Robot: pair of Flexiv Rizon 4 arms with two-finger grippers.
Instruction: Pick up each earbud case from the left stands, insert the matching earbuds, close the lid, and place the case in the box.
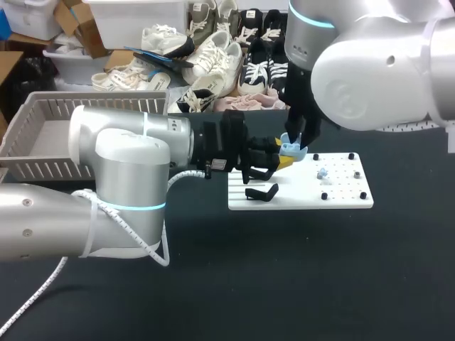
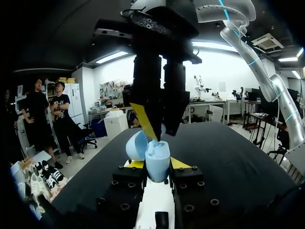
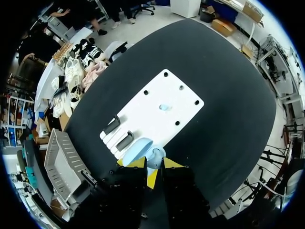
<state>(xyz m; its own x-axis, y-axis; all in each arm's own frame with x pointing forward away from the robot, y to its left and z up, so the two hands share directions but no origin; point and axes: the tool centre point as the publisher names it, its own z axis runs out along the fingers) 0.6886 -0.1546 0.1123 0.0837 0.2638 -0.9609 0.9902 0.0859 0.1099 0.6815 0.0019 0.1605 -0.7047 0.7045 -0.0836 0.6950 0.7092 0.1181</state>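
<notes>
A light-blue earbud case (image 1: 292, 150) hangs above the left part of the white board (image 1: 341, 197), its lid (image 2: 137, 145) hinged open. My left gripper (image 1: 284, 163) is shut on the case body (image 2: 157, 164) from both sides. From above, my right gripper (image 1: 294, 140) points its yellow tips down into the case mouth, and a small pale-blue earbud (image 2: 163, 130) shows between them. In the right wrist view the case (image 3: 154, 154) sits just ahead of that gripper (image 3: 153, 165). A second earbud (image 1: 322, 172) lies on the board.
Two black stands (image 1: 261, 192) sit on the board's left end with nothing on them. A grey slatted box (image 1: 43, 142) stands at the table's far left. Shoes are piled behind the board along the back edge.
</notes>
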